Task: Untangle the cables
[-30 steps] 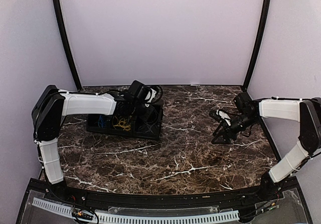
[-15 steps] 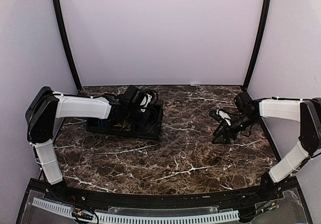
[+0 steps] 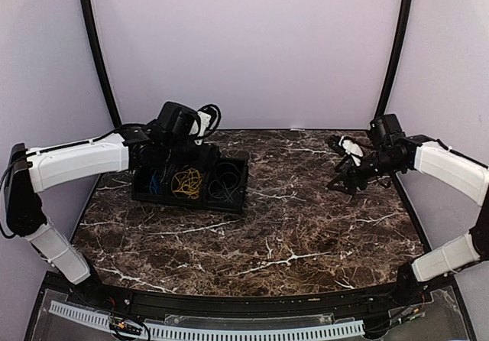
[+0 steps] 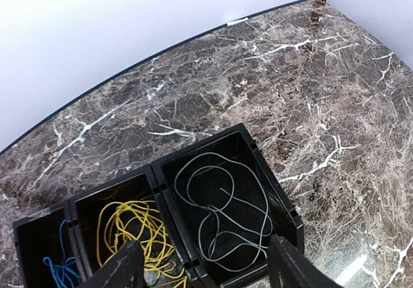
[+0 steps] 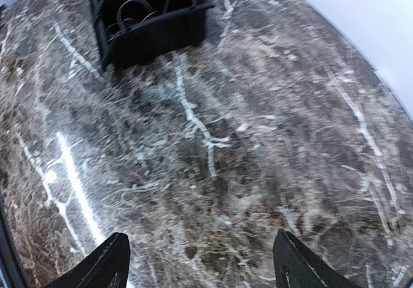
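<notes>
A black three-compartment bin (image 3: 238, 196) stands at the table's far left. Its left compartment holds the blue cable (image 3: 155, 182), the middle one the yellow cable (image 3: 187, 182), the right one the black cable (image 3: 227, 180). My left gripper (image 3: 207, 151) hovers above the bin's far side. In the left wrist view that gripper (image 4: 206, 272) is open and empty over the black cable (image 4: 210, 208), which looks grey, with the yellow cable (image 4: 139, 233) and blue cable (image 4: 61, 268) beside it. My right gripper (image 3: 344, 179) hangs open and empty above bare marble at the far right (image 5: 206, 262).
In the right wrist view the bin (image 5: 151, 33) lies far off at the top left. The marble table (image 3: 267, 234) is bounded by pale walls at the back and sides, with black posts (image 3: 98, 58) at the rear corners.
My left gripper has opened, risen out of the bin and moved slightly to the left, uncovering all three compartments. My right arm has lifted toward the far right and opened wider.
</notes>
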You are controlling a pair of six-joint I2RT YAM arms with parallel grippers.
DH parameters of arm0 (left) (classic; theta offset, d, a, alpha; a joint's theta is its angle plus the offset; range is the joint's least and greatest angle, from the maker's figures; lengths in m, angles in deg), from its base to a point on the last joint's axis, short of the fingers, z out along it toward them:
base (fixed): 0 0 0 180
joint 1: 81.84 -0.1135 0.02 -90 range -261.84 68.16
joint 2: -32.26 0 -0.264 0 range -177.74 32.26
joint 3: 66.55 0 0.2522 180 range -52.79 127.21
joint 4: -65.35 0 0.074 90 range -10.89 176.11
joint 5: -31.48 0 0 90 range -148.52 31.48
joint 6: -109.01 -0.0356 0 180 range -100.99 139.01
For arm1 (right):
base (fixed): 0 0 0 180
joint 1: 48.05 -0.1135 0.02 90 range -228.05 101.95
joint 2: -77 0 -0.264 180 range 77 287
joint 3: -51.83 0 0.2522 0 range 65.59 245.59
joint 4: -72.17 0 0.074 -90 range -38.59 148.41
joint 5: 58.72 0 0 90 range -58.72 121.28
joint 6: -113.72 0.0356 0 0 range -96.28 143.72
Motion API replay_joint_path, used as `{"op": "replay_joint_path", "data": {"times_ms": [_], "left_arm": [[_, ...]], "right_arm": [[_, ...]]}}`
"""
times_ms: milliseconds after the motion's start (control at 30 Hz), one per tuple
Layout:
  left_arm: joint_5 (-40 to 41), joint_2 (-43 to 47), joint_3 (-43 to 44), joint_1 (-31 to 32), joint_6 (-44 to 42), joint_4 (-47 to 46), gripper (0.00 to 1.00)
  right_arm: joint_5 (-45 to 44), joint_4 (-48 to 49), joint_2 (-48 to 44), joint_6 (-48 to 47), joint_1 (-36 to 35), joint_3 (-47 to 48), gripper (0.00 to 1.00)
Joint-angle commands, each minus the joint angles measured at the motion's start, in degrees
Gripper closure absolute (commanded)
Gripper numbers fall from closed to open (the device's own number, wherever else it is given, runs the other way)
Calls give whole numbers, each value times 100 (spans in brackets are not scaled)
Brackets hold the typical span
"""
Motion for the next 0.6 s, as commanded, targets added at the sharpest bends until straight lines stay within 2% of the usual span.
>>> {"op": "replay_joint_path", "data": {"times_ms": [0,33,67,133,233,367,567], "left_arm": [[623,971,-155,-18,-141,465,27],[816,1074,-278,-39,-169,468,25],[910,1263,-333,-60,-184,474,22],[1148,1493,-414,-219,92,595,19],[1041,1786,-440,-700,508,796,3],[961,2295,-722,-835,785,553,1],[1271,2722,-1272,-837,909,19,1]], "right_arm": [[-1318,976,-649,743,53,290,17],[-1640,1287,-788,1053,99,257,7],[-2120,1739,-970,1517,135,163,2],[-2634,2458,-1344,2147,216,-80,1],[-2796,3137,-1790,2621,229,-411,1],[-3012,2857,-1775,3038,227,-151,1],[-2808,2656,-2079,2884,228,-192,2]]}}
